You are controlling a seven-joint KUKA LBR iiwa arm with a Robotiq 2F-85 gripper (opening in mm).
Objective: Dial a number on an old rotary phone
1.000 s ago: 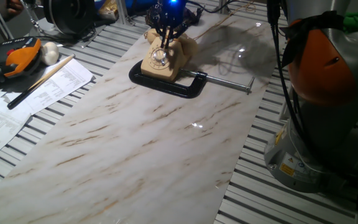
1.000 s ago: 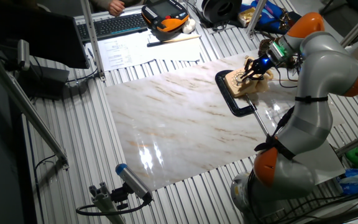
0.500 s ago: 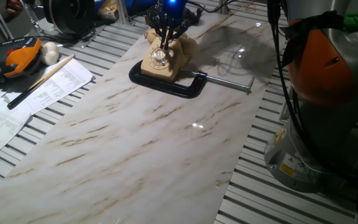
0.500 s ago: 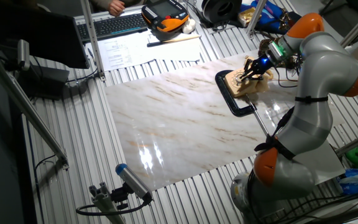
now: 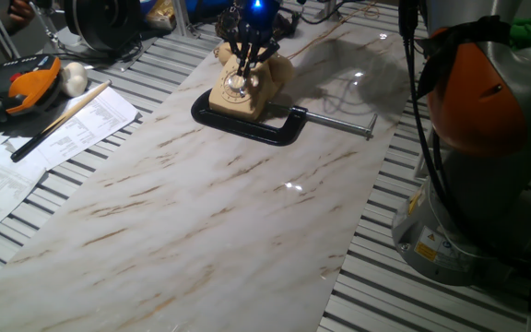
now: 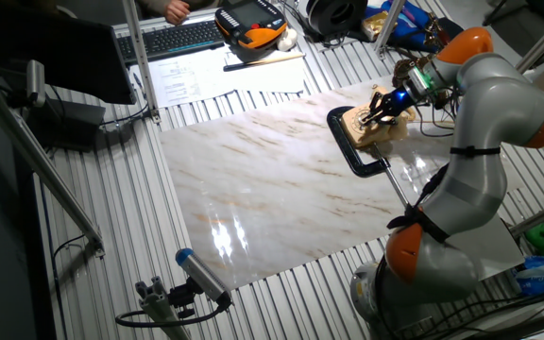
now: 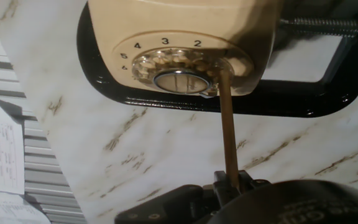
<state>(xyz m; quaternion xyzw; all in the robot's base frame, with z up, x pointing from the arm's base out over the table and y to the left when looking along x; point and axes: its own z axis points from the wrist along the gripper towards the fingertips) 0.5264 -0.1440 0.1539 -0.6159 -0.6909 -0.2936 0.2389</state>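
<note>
The cream-beige rotary phone (image 5: 243,85) stands at the far end of the marble board, held in a black C-clamp (image 5: 247,124). It also shows in the other fixed view (image 6: 366,125) and fills the top of the hand view (image 7: 185,15). My gripper (image 5: 247,48) hangs right above the phone, its blue light lit, also in the other fixed view (image 6: 385,102). In the hand view the gripper (image 7: 229,185) is shut on a thin brown rod (image 7: 227,130). The rod's tip touches the right edge of the silvery dial (image 7: 178,73), below the numeral 2.
The clamp's silver screw bar (image 5: 339,121) sticks out to the right of the phone. Papers (image 5: 35,148), a wooden stick (image 5: 63,118) and an orange pendant (image 5: 26,83) lie left of the board. My arm's base (image 5: 468,184) stands at the right. A keyboard (image 6: 182,38) lies at the back.
The hand has shifted very slightly over the phone. The phone and the clamp have not moved.
</note>
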